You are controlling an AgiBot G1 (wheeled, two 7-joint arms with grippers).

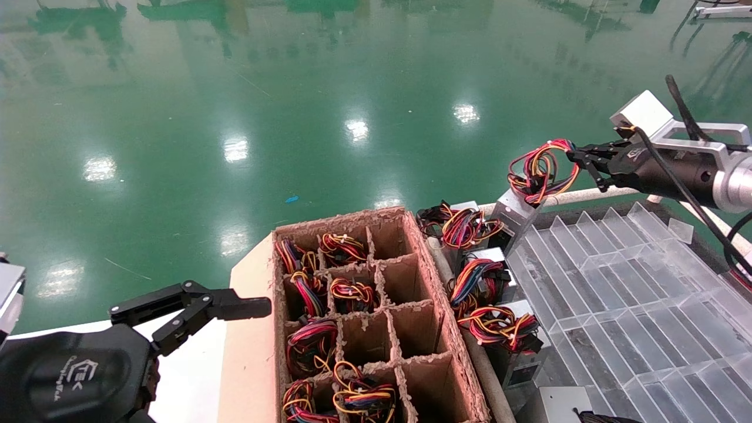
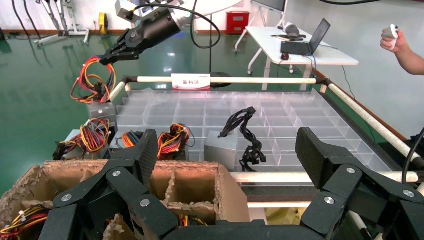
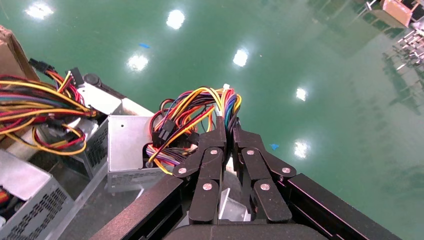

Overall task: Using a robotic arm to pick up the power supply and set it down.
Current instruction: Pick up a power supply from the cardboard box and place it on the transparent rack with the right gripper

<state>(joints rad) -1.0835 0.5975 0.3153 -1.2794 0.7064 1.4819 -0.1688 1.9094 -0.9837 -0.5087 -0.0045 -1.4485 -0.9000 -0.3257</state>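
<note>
My right gripper [image 1: 573, 155] is shut on the looped red, yellow and black wires [image 1: 537, 170] of a silver power supply [image 1: 516, 214]. The box hangs tilted under the wires at the far left corner of the clear tray; I cannot tell whether it touches. The right wrist view shows the right gripper [image 3: 227, 125] pinching the bundle, with the metal box [image 3: 127, 145] beyond it. In the left wrist view the right gripper [image 2: 107, 59] is far off, above the box [image 2: 100, 107]. My left gripper [image 1: 252, 306] [image 2: 230, 150] stands open and empty beside the cardboard box.
A cardboard box [image 1: 446, 329] with divider cells holds several wired power supplies. More of them stand in a row [image 1: 487, 294] between it and the clear divided tray [image 1: 634, 294]. A unit with black cables [image 2: 222, 147] sits in the tray. A person's hand [image 2: 395, 37] shows far off.
</note>
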